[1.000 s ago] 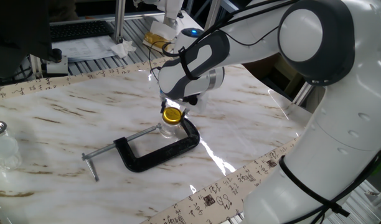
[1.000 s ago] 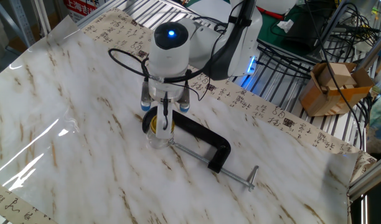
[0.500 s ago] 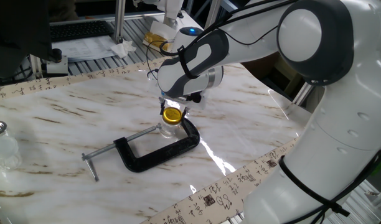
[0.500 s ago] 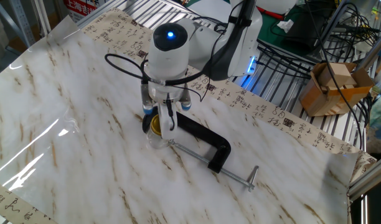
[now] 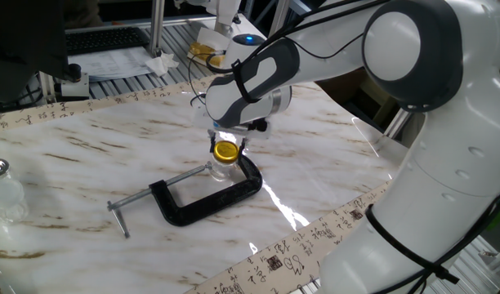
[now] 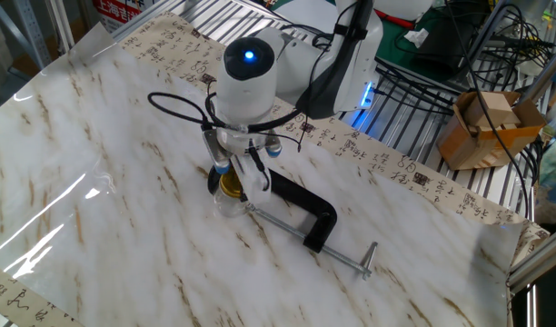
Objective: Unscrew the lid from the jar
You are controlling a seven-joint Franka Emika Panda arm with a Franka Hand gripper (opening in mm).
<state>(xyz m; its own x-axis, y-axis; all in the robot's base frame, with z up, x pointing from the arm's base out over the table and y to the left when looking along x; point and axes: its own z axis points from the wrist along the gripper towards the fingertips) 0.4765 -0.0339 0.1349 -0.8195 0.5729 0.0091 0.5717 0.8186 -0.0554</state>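
My gripper (image 6: 234, 178) points straight down, its fingers (image 6: 257, 184) closed on the yellow lid (image 5: 226, 150) of the small glass jar (image 5: 222, 169). The jar stands near the middle of the marble counter (image 5: 87, 155), held in the mouth of a black C-clamp (image 5: 209, 199). A silver-topped glass vessel (image 5: 0, 189) stands at the counter's edge, well apart.

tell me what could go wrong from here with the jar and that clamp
1. The jar is held in the black C-clamp, which lies loose on the table; a twist could turn jar and clamp together.
2. The gripper sits low over the yellow lid, with a finger beside the rim; a shallow hold may slip on it.
3. Glass squeezed in a clamp might crack under side load.
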